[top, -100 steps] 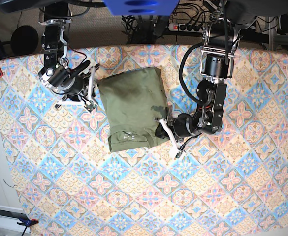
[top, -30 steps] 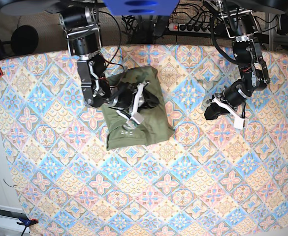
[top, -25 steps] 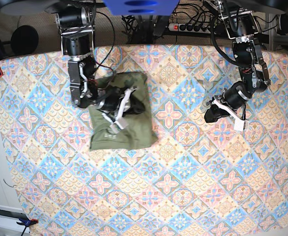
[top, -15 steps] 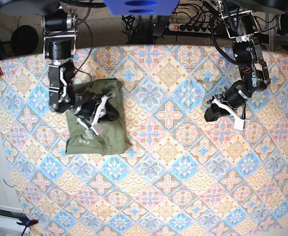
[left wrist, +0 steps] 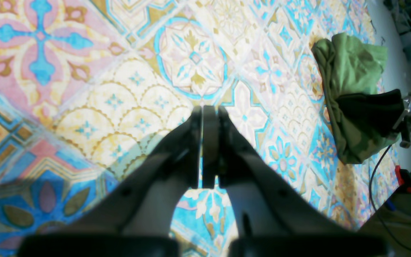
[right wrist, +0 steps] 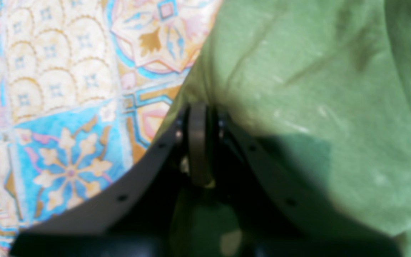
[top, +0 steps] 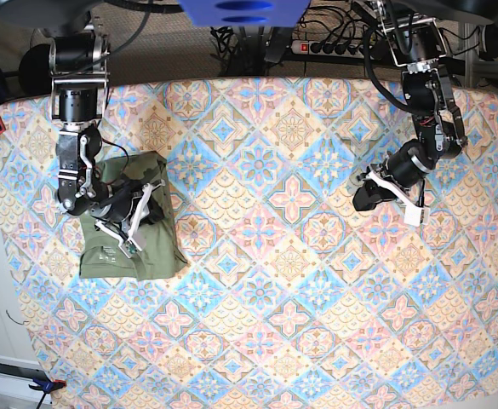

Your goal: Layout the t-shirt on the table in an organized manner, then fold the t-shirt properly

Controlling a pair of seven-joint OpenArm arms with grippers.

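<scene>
Pressing closed jaws onto the folded t-shirt [top: 129, 230], the right gripper [top: 149, 209] worked near the table [top: 274, 341] edge; the left gripper [top: 361, 198] hovered closed, empty.

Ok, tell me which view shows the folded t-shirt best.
The base view: the whole t-shirt lies folded near the table's edge, under the right hand. The right wrist view shows blurred green cloth up close beside the patterned tablecloth; the left wrist view shows it small and far off.
</scene>
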